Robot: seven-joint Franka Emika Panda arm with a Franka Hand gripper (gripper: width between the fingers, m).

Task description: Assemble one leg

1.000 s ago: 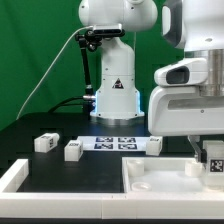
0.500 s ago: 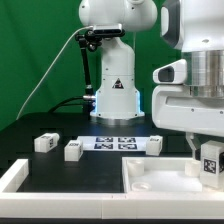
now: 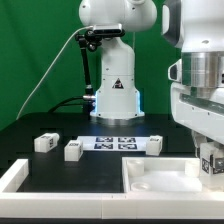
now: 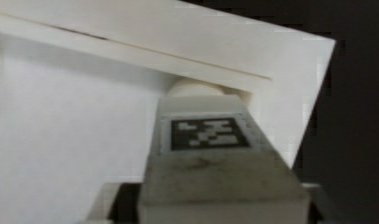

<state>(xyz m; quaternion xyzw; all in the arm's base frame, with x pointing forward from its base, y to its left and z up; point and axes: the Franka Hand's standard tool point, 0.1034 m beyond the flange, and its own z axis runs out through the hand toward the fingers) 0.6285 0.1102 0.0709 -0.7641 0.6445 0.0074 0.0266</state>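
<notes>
— Exterior view first: where is the leg?

— The leg (image 3: 213, 163) is in the gripper (image 3: 210, 155), its marker tag facing the camera. It is above the white panel (image 3: 150, 180), which lies at the desk's near corner on the exterior view's right. The jaws are clamped on the leg, one finger on each side.

— Does the leg touch the panel?

— I cannot tell from here, because the white wall in front hides the leg's lower end.

— What else is on the desk (image 3: 40, 165)?

— One loose leg (image 3: 45, 143) lies toward the edge on the exterior view's left. A second loose leg (image 3: 72, 150) is just beside it. A third loose leg (image 3: 153, 146) rests by the panel's far edge. The marker board (image 3: 118, 142) lies flat between the second and third, in front of the arm's base (image 3: 115, 95).

— And the wrist view?

— The leg (image 4: 207, 135) fills the middle of the picture, tag sharp and square, held between the two sides of the gripper (image 4: 207, 198). Its free end points at a corner of the white panel (image 4: 70, 130), where a step or recess shows as a thin dark line. Beyond that corner is only the dark desk — and contact is again not clear.
</notes>
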